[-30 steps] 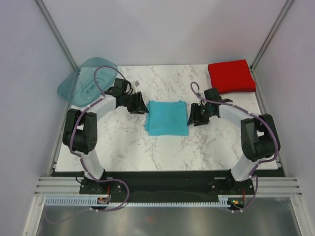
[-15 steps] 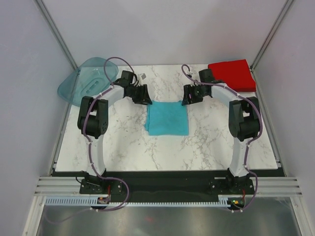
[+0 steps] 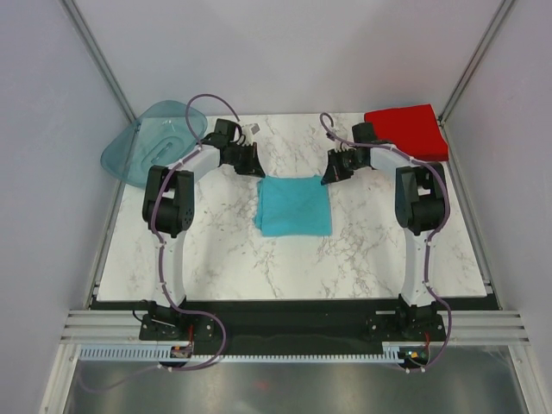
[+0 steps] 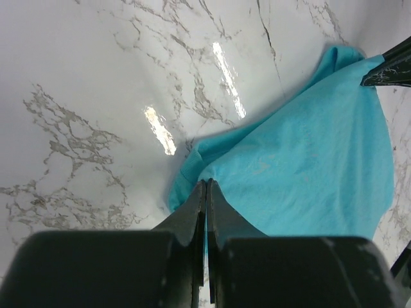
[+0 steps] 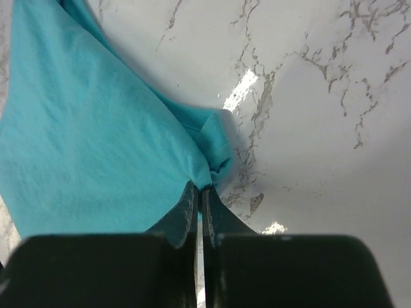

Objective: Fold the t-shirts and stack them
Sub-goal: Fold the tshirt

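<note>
The left gripper [image 4: 205, 187] has just clamped down. Its jaws, apart half a second ago, now press together on the far left corner of the turquoise t-shirt [image 4: 308, 173], with a sliver of cloth showing between them. The right gripper [image 5: 199, 191] has done the same on the far right corner, where a hemmed edge bunches just beside its tips. The shirt lies as a folded square mid-way across the marble table [image 3: 224, 250]. The folded red t-shirt [image 3: 405, 134] sits well apart at the far right corner. With both corners pinched, another fold or a lift toward the red one looks ready to begin.
</note>
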